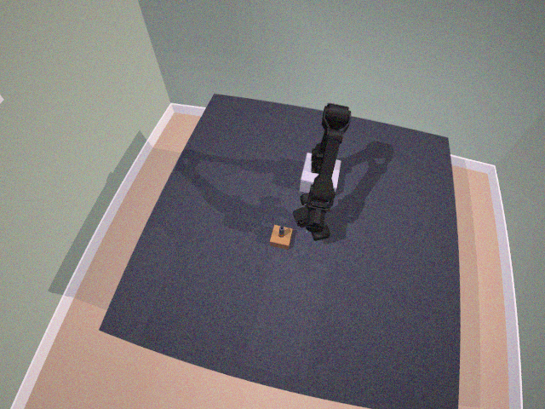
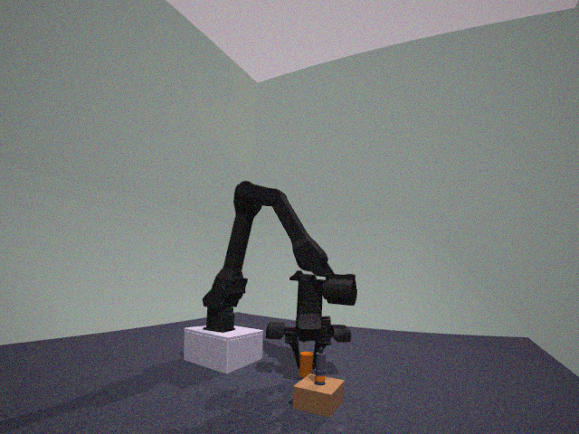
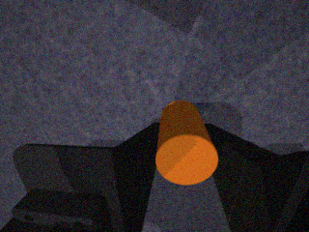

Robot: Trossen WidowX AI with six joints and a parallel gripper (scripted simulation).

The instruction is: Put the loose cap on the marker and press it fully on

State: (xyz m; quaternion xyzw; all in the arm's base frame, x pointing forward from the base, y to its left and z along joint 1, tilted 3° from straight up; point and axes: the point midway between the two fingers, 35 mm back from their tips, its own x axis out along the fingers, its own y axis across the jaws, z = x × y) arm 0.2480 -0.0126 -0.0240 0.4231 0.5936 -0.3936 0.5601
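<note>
The orange cap (image 2: 306, 363) (image 3: 186, 160) stands upright on the table between my fingers. My gripper (image 2: 307, 366) (image 3: 181, 129) points down and is shut on the cap, with one finger on each side of it. The grey marker (image 2: 320, 362) (image 1: 281, 229) stands upright and bare-tipped, with an orange band low on it, in the holder block (image 2: 312, 398) (image 1: 280, 239). In the exterior view the marker and block stand in front of the gripper and hide part of the right finger. In the top view the arm hides the cap.
The white base block (image 1: 308, 181) (image 2: 205, 347) of the arm stands behind the gripper. In the top view the holder block is just left of the gripper, close to it. The dark mat (image 1: 272, 317) lies under everything, and a white rim (image 1: 506, 246) edges the table.
</note>
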